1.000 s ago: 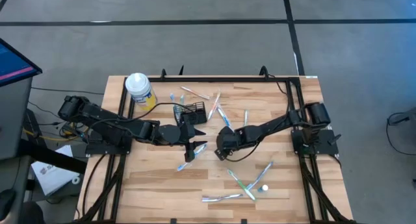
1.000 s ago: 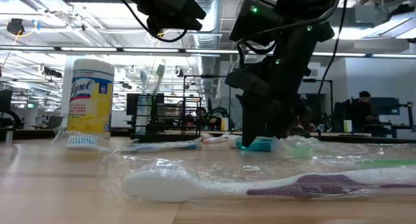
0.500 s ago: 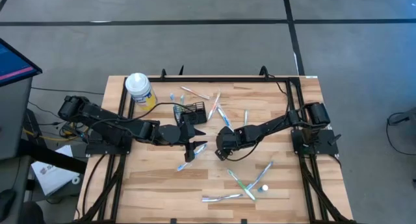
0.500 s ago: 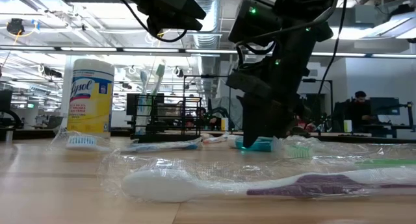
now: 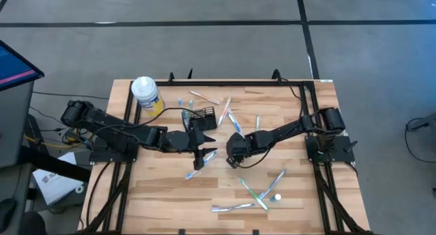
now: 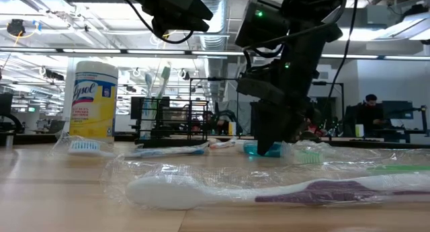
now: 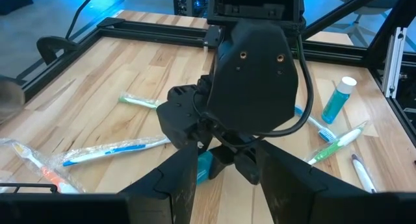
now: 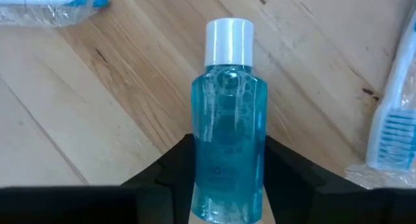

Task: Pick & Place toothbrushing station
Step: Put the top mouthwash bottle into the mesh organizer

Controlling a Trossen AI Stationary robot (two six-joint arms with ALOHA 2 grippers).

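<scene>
The toothbrushing station, a small black wire-mesh caddy [image 5: 201, 116], stands on the table's far middle, with brushes upright in it in the low view [image 6: 168, 118]. A small blue bottle [image 8: 228, 120] with a white cap [image 8: 229, 41] lies on its side on the wood, in front of the caddy and a little to its right. My right gripper [image 8: 227, 185] points steeply down over the bottle and is shut on it [image 5: 232, 159]. My left gripper [image 5: 204, 155] hangs open above the table, just left of the right gripper, holding nothing [image 7: 227, 198]. My right gripper pinches the blue bottle's body [image 8: 195, 160] between its two fingers, one on each side, at the half away from the cap. The fingers come from above, slanting steeply down. The bottle lies on its side on the table [image 6: 259, 150].
Several wrapped toothbrushes lie about: one by the left gripper [image 5: 194, 174], a cluster at the near right [image 5: 259, 194], others near the caddy [image 5: 231, 119]. A yellow canister with a white lid [image 5: 145, 93] stands far left. Another small blue bottle [image 7: 338, 100] lies near the right.
My right gripper has shut its fingers onto the blue bottle and rolled its wrist slightly, staying in place over it. The bottle still lies on the table.
</scene>
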